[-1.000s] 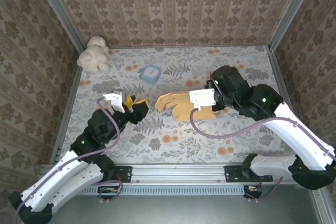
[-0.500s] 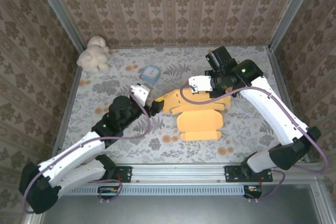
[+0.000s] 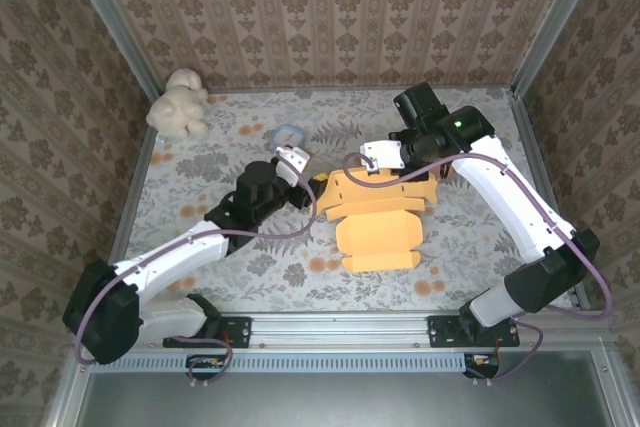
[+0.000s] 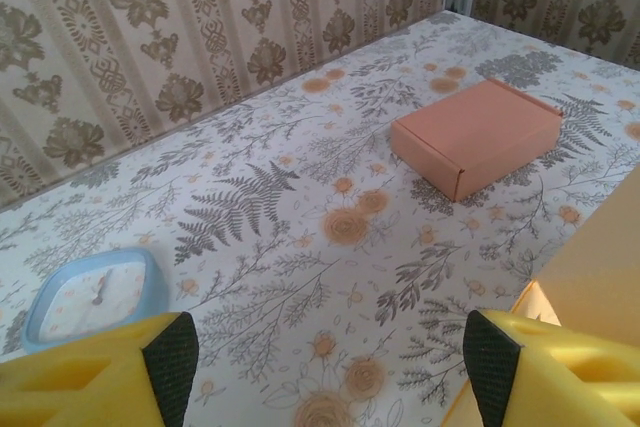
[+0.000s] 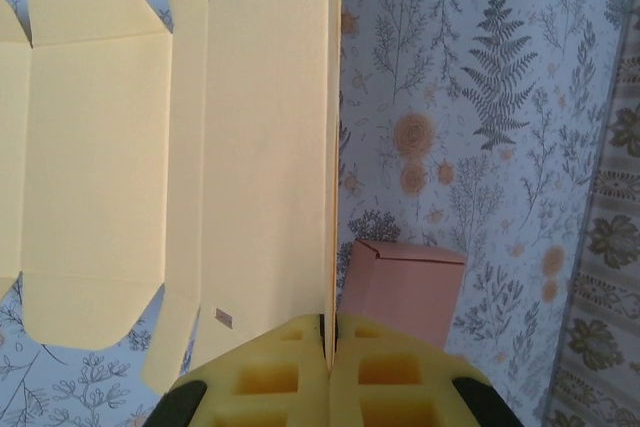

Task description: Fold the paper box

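1. The paper box [image 3: 380,237] is held up over the middle of the desk [image 3: 450,277]. Most of it is a flat cut-out, with its broad panel and rounded flaps spread open in the air.
2. One long panel of the box stands upright along its crease. The right hand [image 5: 328,332] is clamped on that panel's edge, and the sheet runs edge-on between its pads [image 5: 260,377].
3. The left hand [image 4: 330,367] is spread wide with nothing between its fingers [image 4: 170,352]. It sits just beside the box's left edge and faces it.
4. The fold looks to be at an early stage, with a single wall raised. The other walls, the end flaps, the tucking-in and the lid all seem left to do.
5. A closed pinkish box [image 4: 475,137] sits just beyond the raised panel on the paper box's far side. It is already shut.
6. A blue clock [image 3: 288,137] lies near the paper box's far-left corner. A cream plush toy [image 3: 180,102] sits well beyond it in the same direction.
7. The desk has a pale floral covering. Ornate brown wallpaper [image 3: 330,17] encloses it on three sides, with metal posts [image 3: 110,17] in the corners. A metal rail [image 3: 340,327] runs on the near side of the paper box.
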